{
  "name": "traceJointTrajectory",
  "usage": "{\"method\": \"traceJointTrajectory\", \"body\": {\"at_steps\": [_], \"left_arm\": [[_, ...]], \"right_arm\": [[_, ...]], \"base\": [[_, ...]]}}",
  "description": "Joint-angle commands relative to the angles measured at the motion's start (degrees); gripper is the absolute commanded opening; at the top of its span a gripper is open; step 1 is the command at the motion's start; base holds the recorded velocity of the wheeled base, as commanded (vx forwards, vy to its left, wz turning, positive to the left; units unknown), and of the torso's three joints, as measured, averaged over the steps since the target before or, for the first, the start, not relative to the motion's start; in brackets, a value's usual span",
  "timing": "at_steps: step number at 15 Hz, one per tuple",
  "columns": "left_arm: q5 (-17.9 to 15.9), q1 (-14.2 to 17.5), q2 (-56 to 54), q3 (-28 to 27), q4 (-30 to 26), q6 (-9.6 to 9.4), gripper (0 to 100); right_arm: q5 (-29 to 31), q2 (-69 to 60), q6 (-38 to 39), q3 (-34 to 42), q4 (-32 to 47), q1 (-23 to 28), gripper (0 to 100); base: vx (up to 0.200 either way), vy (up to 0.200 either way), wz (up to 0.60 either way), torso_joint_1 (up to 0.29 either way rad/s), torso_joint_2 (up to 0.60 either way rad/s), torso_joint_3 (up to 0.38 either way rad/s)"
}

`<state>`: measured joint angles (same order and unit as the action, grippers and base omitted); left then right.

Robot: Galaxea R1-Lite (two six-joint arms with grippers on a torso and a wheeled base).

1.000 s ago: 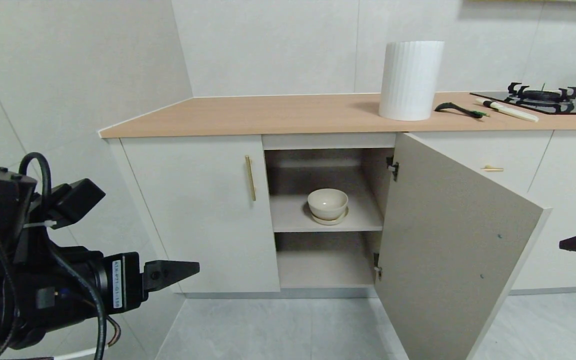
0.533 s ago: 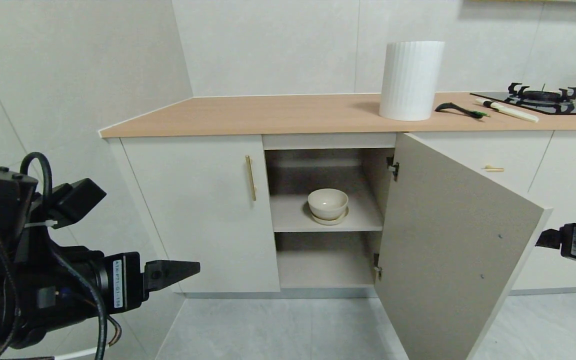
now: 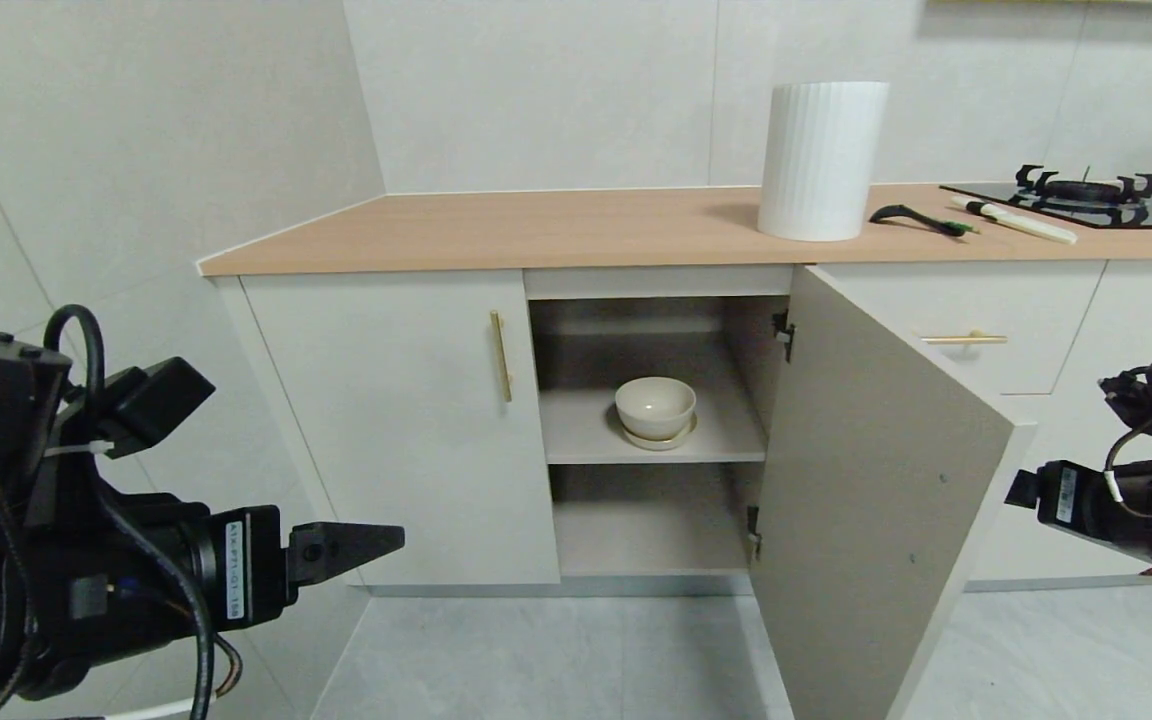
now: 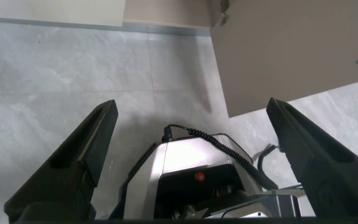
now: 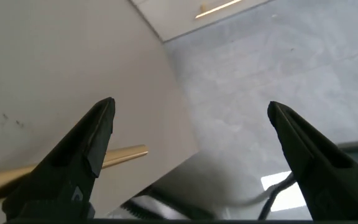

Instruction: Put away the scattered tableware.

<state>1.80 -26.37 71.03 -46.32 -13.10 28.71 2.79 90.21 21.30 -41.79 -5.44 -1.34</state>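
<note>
Soft, even, bright light falls from above, with no hard shadows. The canister [image 3: 821,160] casts a faint shade leftward on the surface [image 3: 536,225]. The cabinet [image 3: 651,330] interior is dimmer, yet the bowl [image 3: 655,405] reads clearly. The hob [image 3: 1086,195] glass mirrors its grates. In the head view, wide-angle bending tilts the wall [image 3: 136,150] lines and the door [image 3: 876,480] near the edges. In the wrist views the left end effector [image 4: 190,107] and right end effector [image 5: 191,106] are dark, close and soft-edged, and the floor [image 5: 260,74] looks slightly hazy
</note>
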Motion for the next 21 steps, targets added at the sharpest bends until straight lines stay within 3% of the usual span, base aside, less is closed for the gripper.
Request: {"method": "traceJointTrajectory", "body": {"at_steps": [1, 5, 9, 15, 21], "left_arm": [[0.0, 0.0, 0.0, 0.0, 0.0, 0.03, 100], [0.0, 0.0, 0.2, -0.1, 0.0, 0.03, 100], [0.2, 0.0, 0.0, -0.4, 0.0, 0.12, 100], [2.1, 0.6, -1.2, -0.7, 0.3, 0.21, 100], [2.2, 0.4, -0.9, -0.7, 0.8, 0.12, 100]], "right_arm": [[0.0, 0.1, 1.6, 0.1, 0.0, -4.3, 100], [0.0, 2.8, 3.0, -2.7, -1.5, -14.6, 100], [0.3, 8.5, 2.1, -9.6, -2.0, -21.2, 100], [-0.1, 17.7, 0.9, -17.1, -2.5, -23.4, 100], [0.2, 23.3, 1.5, -17.4, -11.6, -25.8, 100]], "base": [[0.0, 0.0, 0.0, 0.0, 0.0, 0.0], [0.0, 0.0, 0.0, 0.0, 0.0, 0.0], [0.0, 0.0, 0.0, 0.0, 0.0, 0.0], [0.0, 0.0, 0.0, 0.0, 0.0, 0.0], [0.0, 0.0, 0.0, 0.0, 0.0, 0.0]]}}
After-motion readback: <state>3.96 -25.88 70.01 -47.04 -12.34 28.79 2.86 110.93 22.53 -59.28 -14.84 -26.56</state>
